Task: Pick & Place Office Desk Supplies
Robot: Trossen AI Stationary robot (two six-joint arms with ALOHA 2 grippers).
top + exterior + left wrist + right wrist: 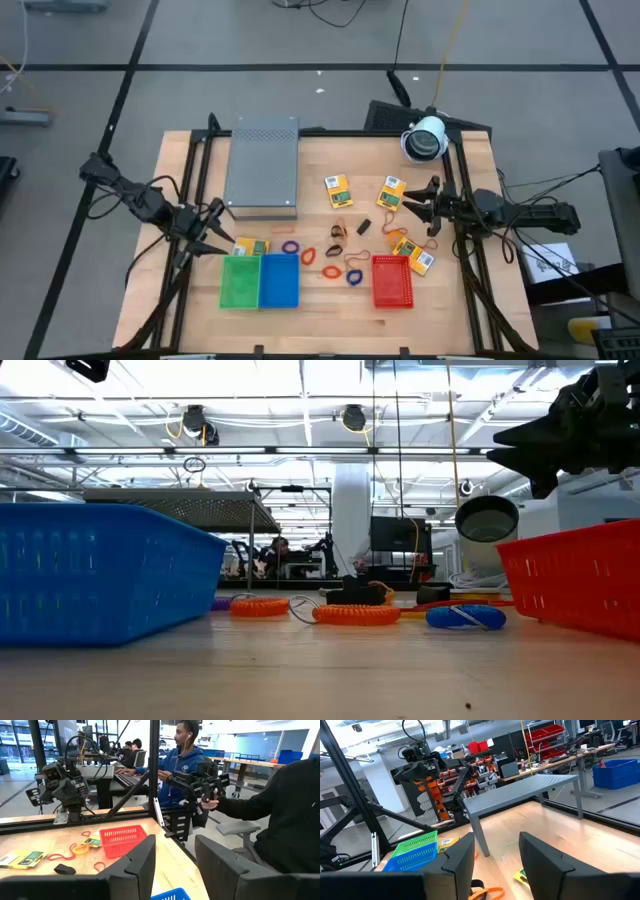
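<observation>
Yellow packets lie flat on the table [337,190], [391,192], [405,248], one more beside the green bin [250,246]. Rubber-band loops lie at mid-table: purple [290,246], red [308,256], orange [350,262], blue [354,278]. A small black clip lies nearby. In the low view I see orange bands [356,614] and a blue one [465,617]. My left gripper [222,232] hovers open by the grey stand's near corner. My right gripper [412,205] hovers open above the right-hand packets, holding nothing [497,865].
A large grey perforated stand sits at the far left of the table. Green [240,281], blue [279,281] and red [393,281] bins line the near edge. A white camera [426,138] sits at the far right corner. People sit beyond the table [185,755].
</observation>
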